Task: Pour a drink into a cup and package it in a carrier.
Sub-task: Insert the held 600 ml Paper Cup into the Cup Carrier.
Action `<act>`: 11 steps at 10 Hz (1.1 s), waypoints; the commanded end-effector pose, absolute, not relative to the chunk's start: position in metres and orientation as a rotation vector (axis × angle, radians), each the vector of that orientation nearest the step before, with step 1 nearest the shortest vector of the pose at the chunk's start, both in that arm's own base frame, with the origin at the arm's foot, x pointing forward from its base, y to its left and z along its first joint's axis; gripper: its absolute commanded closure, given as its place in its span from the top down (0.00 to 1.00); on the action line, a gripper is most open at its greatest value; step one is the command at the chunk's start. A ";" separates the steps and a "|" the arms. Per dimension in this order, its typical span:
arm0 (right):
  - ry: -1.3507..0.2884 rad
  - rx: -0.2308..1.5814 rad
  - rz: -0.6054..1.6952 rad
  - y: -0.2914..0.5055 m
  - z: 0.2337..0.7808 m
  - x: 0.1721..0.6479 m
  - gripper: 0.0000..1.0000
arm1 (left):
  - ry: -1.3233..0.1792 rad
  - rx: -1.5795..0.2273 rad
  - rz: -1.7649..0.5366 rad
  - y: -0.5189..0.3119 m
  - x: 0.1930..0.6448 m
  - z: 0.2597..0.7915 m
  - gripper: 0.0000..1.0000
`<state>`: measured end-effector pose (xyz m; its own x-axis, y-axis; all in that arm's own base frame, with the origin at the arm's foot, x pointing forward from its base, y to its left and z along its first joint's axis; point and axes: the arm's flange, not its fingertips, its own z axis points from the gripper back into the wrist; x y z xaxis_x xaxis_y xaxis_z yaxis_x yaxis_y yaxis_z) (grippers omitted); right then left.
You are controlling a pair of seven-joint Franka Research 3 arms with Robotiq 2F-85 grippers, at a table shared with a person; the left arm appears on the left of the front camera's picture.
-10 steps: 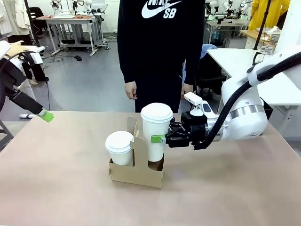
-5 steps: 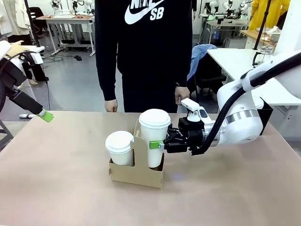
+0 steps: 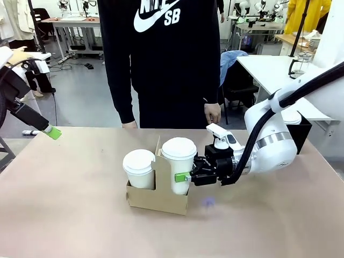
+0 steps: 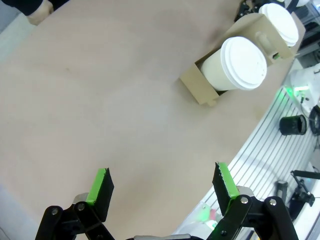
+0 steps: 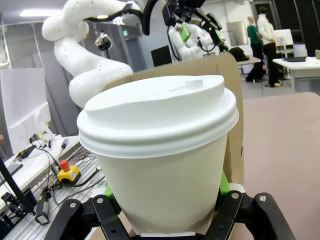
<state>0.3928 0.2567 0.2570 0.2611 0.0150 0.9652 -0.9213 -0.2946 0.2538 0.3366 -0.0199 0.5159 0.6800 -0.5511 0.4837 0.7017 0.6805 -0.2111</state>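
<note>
Front view: fixed, level across the tan counter (image 3: 64,204). Left wrist view: high, tilted, looking down. Right wrist view: close-up. All share the brown cardboard two-pocket carrier (image 3: 158,198) (image 4: 197,86) (image 5: 231,107).

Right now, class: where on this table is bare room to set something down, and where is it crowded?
Bare: the table between the left claw and the carrier, and the near edge. Crowded: the middle, where the right claw grips the cup.

One lidded white paper cup stands upright in the brown cardboard carrier, the right claw lowering a second into the other pocket, mid-desk, handle tab between them.
</note>
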 end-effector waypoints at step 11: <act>-0.855 1.475 1.430 0.249 0.242 0.393 1.00 | -0.403 -0.407 -0.724 -0.020 0.336 0.517 1.00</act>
<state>0.3993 0.2572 0.2367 0.1414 0.0613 0.9881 -0.9144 -0.3744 0.1540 0.3367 -0.0197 0.5159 0.6805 -0.5507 0.4834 0.7011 0.6812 -0.2108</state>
